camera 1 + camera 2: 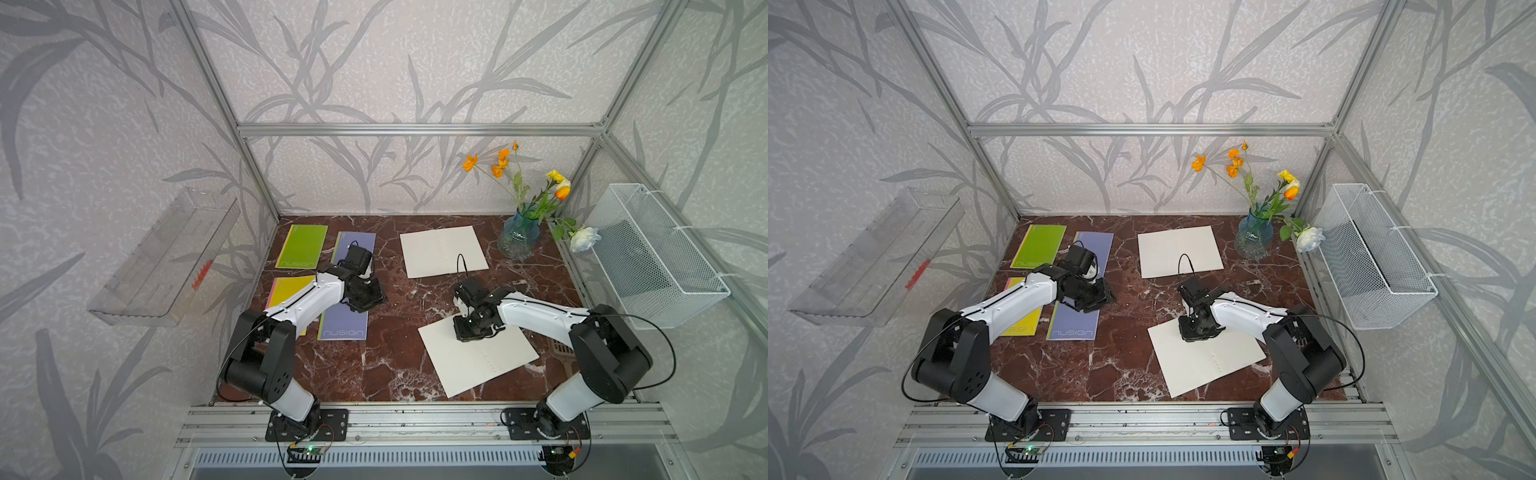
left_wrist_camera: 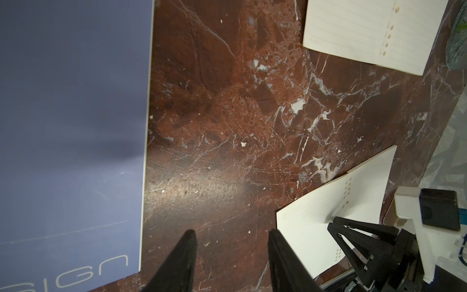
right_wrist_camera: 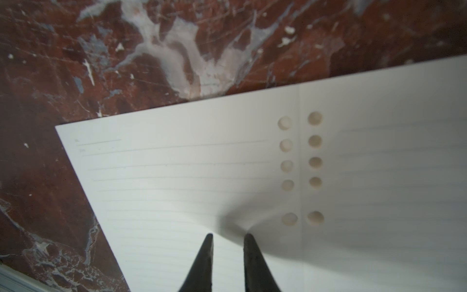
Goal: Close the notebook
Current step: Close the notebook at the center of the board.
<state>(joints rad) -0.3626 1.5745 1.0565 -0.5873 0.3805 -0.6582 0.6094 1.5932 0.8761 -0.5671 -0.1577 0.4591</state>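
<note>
Two narrowly parted fingers of the right gripper (image 3: pixel 226 237) press the open white lined notebook (image 3: pixel 192 177), puckering its page; it lies flat on the marble surface (image 1: pixel 374 365).

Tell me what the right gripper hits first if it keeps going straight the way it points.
The near open notebook. The right gripper points down at its lined page, fingertips a narrow gap apart and at or just above the paper, beside the punched holes. Contact depth is unclear.
</note>
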